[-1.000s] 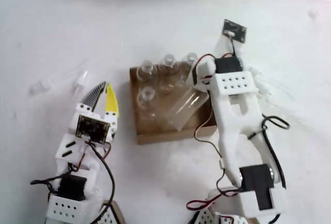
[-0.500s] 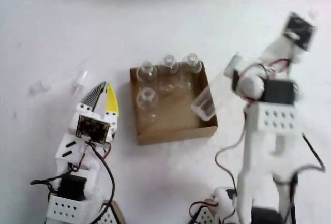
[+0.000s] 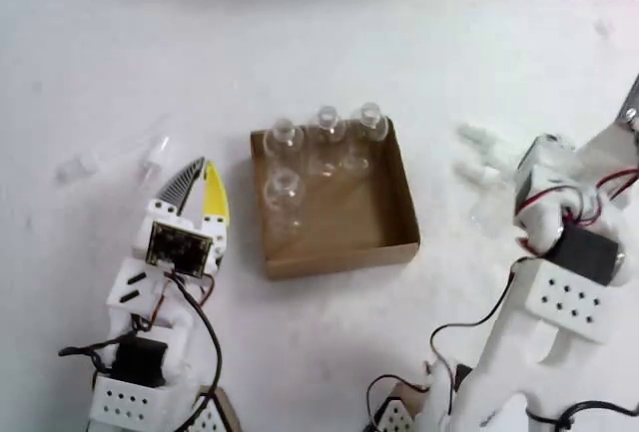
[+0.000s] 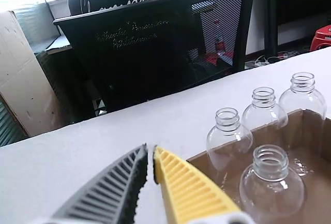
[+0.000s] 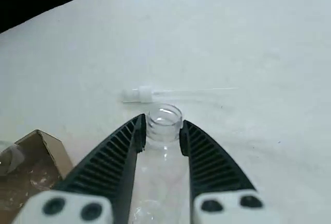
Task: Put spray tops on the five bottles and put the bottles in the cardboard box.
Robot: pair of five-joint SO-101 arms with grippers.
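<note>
White counter (image 3: 329,43) with the cardboard box (image 3: 349,222) at centre. Four open-necked bottles (image 3: 283,136) stand upright in the box (three along its far wall, one nearer, at the left). Left pincer (image 3: 203,168), fingers together, rests just left of the box. Right pincer (image 5: 162,125), well right of the box, is clamped on a fifth bottle (image 5: 164,116); a spray top (image 5: 138,94) lies just beyond it.
</note>
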